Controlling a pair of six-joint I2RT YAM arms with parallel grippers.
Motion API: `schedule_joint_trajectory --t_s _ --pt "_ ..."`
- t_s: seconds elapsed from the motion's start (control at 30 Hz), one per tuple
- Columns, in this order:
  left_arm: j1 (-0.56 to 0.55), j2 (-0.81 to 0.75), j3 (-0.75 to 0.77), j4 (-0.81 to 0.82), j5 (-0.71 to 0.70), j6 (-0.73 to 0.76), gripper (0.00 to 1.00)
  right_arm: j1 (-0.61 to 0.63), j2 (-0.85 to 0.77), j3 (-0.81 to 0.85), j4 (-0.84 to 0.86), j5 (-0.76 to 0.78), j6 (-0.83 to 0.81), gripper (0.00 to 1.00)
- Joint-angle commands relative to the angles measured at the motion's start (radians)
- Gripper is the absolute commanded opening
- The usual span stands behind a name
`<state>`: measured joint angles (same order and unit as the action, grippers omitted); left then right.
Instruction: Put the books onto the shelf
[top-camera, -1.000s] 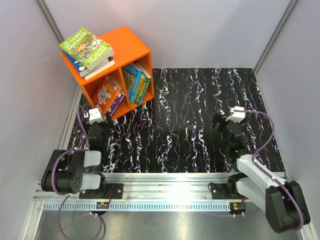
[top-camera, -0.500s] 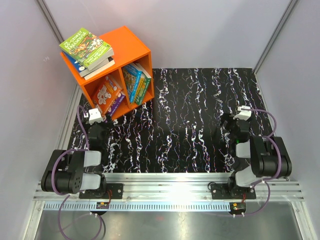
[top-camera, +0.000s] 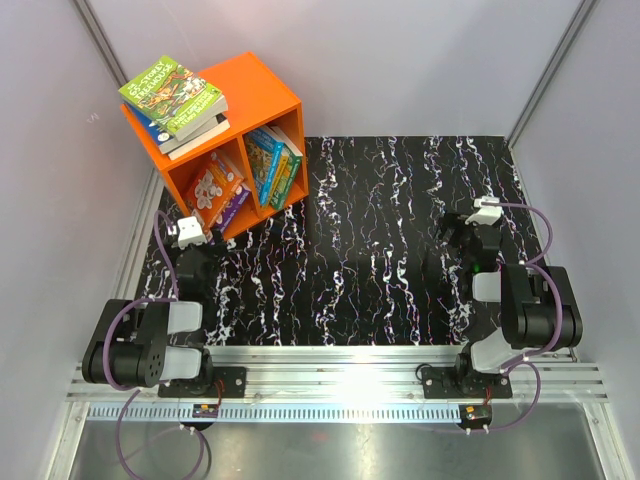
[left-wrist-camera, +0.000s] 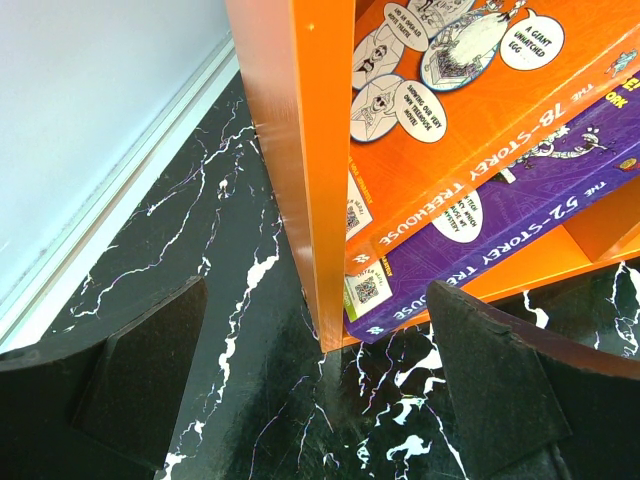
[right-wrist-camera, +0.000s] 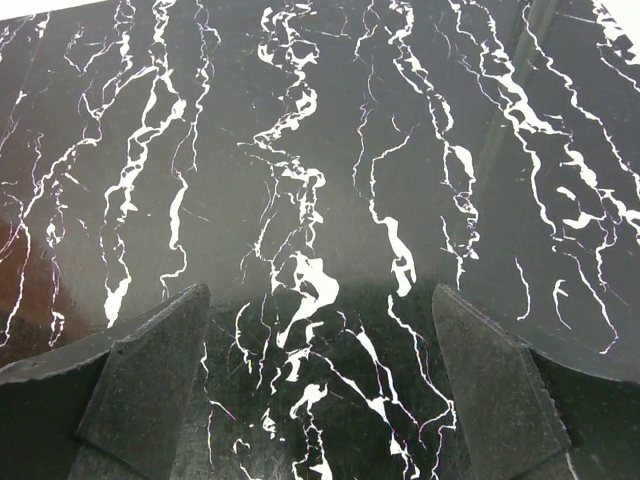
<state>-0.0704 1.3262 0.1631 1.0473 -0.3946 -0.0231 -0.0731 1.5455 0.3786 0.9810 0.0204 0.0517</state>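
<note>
Two sets of fingers, both spread wide, nothing held in either. We see the left fingers (left-wrist-camera: 140, 380) low over the worktop (left-wrist-camera: 200, 250), aimed at the bottom front corner of the shelf (left-wrist-camera: 300, 150). Its left wall edge sits in line with the gap between them, near but not touching. Just past that edge, in the left compartment, the orange book (left-wrist-camera: 480, 130) leans on the purple book (left-wrist-camera: 520, 235), both tilted with spines facing out. The right fingers (right-wrist-camera: 140, 390) look down on bare black marbled worktop, well apart from the shelf. In the top view the shelf sits at the far left corner, turned at an angle. The right compartment holds the upright books (top-camera: 272, 165). A stack (top-camera: 172, 95) lies flat on the shelf's roof, green cover uppermost. We can't tell the exact count.
</note>
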Motion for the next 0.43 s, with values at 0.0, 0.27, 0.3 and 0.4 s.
schedule_joint_trajectory --t_s 0.0,0.27,0.3,0.4 --pt "0.003 0.004 0.019 0.083 -0.015 -0.008 0.99 -0.004 -0.002 0.016 0.012 0.004 -0.004 1.00" --pt "0.003 0.004 0.018 0.083 -0.015 -0.009 0.99 -0.004 -0.001 0.013 0.021 0.004 -0.007 1.00" --pt "0.003 0.004 0.018 0.083 -0.015 -0.009 0.99 -0.004 -0.001 0.013 0.022 0.004 -0.006 1.00" --pt "0.004 0.004 0.019 0.083 -0.015 -0.008 0.99 -0.004 -0.004 0.003 0.031 -0.017 -0.021 1.00"
